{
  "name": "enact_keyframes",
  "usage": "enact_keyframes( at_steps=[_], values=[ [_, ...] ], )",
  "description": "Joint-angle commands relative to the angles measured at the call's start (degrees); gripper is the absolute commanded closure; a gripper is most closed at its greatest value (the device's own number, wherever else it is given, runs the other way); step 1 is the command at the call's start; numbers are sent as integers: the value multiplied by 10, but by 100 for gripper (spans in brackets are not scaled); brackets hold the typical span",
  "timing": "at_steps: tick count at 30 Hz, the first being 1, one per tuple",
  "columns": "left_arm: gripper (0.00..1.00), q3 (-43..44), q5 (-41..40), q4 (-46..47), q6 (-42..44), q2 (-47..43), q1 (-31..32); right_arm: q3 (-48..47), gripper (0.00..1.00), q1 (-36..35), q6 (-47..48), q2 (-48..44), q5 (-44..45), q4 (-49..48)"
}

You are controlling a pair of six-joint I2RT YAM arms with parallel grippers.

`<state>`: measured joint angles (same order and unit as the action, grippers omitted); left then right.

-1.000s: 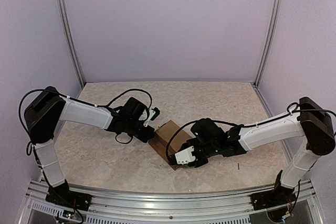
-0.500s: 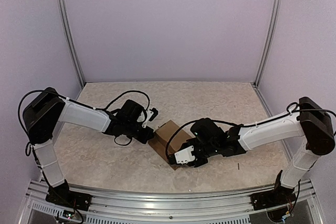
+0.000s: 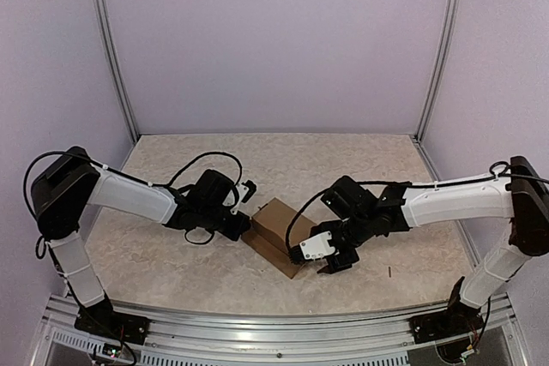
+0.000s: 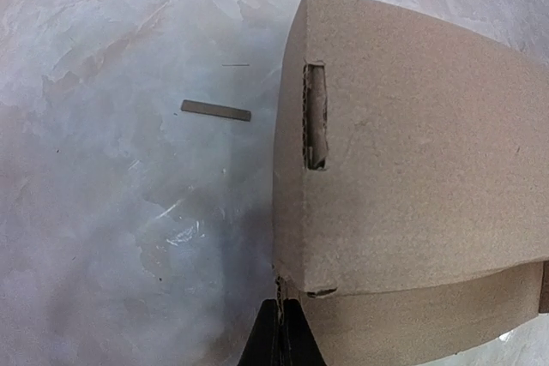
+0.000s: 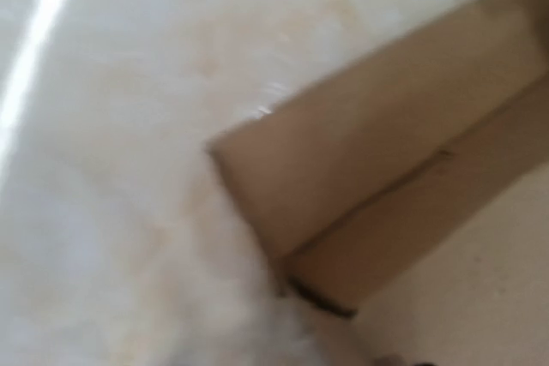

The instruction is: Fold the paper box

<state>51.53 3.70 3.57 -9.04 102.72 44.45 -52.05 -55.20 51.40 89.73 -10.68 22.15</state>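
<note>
Beside the paper box (image 3: 278, 234), right end effector (image 3: 331, 262) has backed off, opening unclear; left end effector (image 4: 279, 338) closed.

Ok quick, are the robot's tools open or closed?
Left tool: closed, against the paper box.
Right tool: cannot be told.

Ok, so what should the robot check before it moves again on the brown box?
1. The paper box sits on the table: ok.
2. Tab pushed into the slot: cannot tell.
3. Left end effector at the box's corner: ok. Whether it pinches cardboard: cannot tell.
4. Right end effector beside the box's near right corner: ok. Touching it or not: cannot tell.
5. Right wrist view sharp enough to steer by: not ok, it is blurred.
6. Loose cardboard strip lying apart from the box: ok.
</note>
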Motion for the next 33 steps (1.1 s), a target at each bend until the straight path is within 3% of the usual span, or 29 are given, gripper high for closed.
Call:
enact_keyframes(
  at_steps=[1,11,16,23,33],
  values=[
    [98,-14,-25,5,-14,-15,8,-70,31,7,-22,15,-78,134],
    [98,-22,-35,9,-26,-26,30,-200,22,31,-215,113,3,40],
    [98,-30,-60,17,-35,-34,43,-229,1,35,-255,155,14,47],
    [98,-43,-70,35,-46,-35,58,-228,0,41,-271,179,29,55],
    [98,-88,-81,77,-15,-54,81,-241,2,84,-273,206,-40,75]
  ],
)
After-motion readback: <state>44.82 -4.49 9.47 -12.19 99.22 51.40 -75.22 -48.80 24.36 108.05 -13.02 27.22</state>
